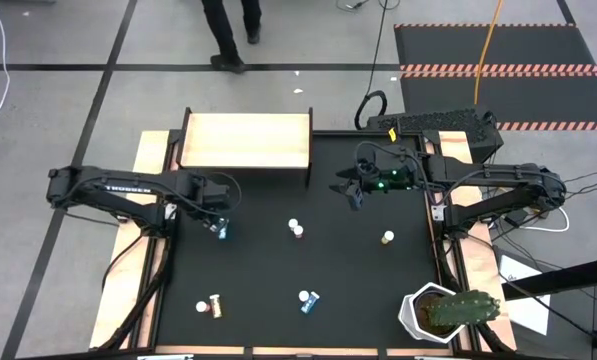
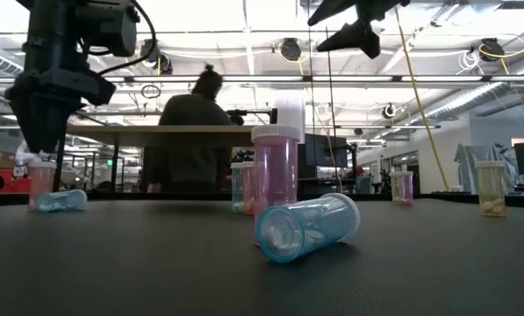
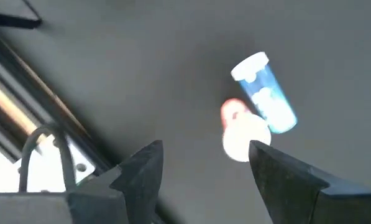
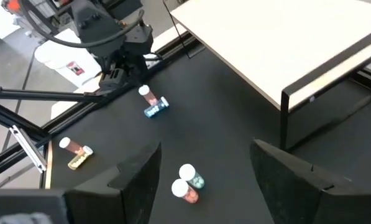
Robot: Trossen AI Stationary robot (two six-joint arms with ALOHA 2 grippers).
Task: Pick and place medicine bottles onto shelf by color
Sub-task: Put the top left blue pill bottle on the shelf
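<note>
A blue medicine bottle point(image 3: 264, 93) lies on its side on the black mat. A red one point(image 3: 241, 134) with a white cap stands upright against it. My left gripper point(image 3: 204, 171) hangs open just above them, pointing down, with the red bottle's cap beside one finger; the low view shows the gripper point(image 2: 39, 140) clear of that bottle point(image 2: 40, 184). My right gripper point(image 4: 204, 168) is open and raised over the mat's far right point(image 1: 354, 192), with nothing between its fingers. The pale-wood shelf point(image 1: 246, 140) stands at the far edge with nothing on its top.
Mid-mat, a blue bottle and a red one point(image 1: 296, 229) stand together. A yellow bottle point(image 1: 387, 238) stands to the right and a blue one point(image 1: 308, 300) lies near the front. At front left, a yellow bottle point(image 1: 215, 305) lies beside a standing one. A cactus pot point(image 1: 443, 312) sits front right.
</note>
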